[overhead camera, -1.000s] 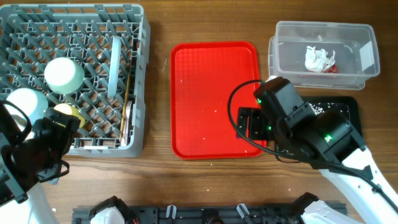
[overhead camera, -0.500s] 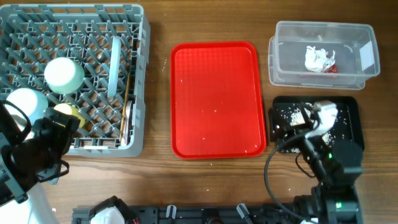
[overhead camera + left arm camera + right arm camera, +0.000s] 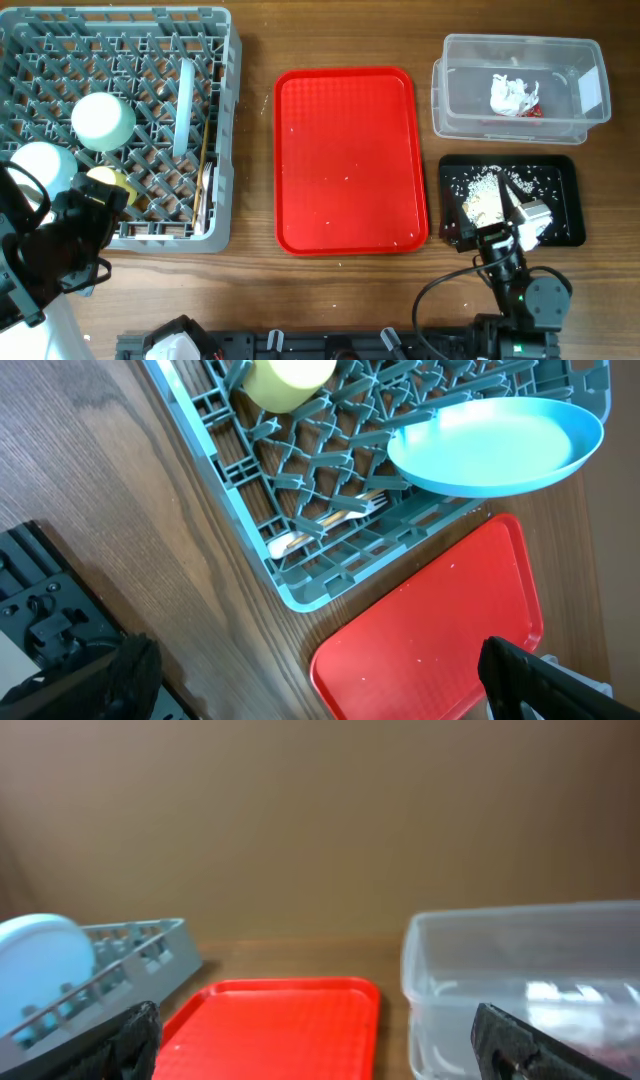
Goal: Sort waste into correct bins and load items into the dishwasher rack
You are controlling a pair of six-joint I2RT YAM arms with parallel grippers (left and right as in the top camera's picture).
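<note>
My left tool (image 3: pixel 315 675) is wide open and has nothing in it. It hangs over the wooden table (image 3: pixel 255 280), near a corner of the big square grey plastic rack (image 3: pixel 130 45).

In the rack I see two pale blue-green bowls (image 3: pixel 103 118) and a small yellow cup (image 3: pixel 108 181) beside them. A pale round plate (image 3: pixel 185 95) stands on its edge. A white plastic fork (image 3: pixel 330 520) lies flat by the rack's side wall, and a thin wooden stick (image 3: pixel 204 160) lies along that wall too.

My right tool (image 3: pixel 320 1035) is also wide open and holds nothing. From above, it sits at the near edge of the shallow black tray (image 3: pixel 565 170). Loose white rice-like scraps (image 3: pixel 482 188) lie in that tray. Behind it is the clear plastic tub (image 3: pixel 590 60), with the crumpled red-and-white wrapper (image 3: pixel 515 95) inside.

The big red tray (image 3: pixel 345 120) lies between the rack and the tub. It has a few white crumbs on it.
</note>
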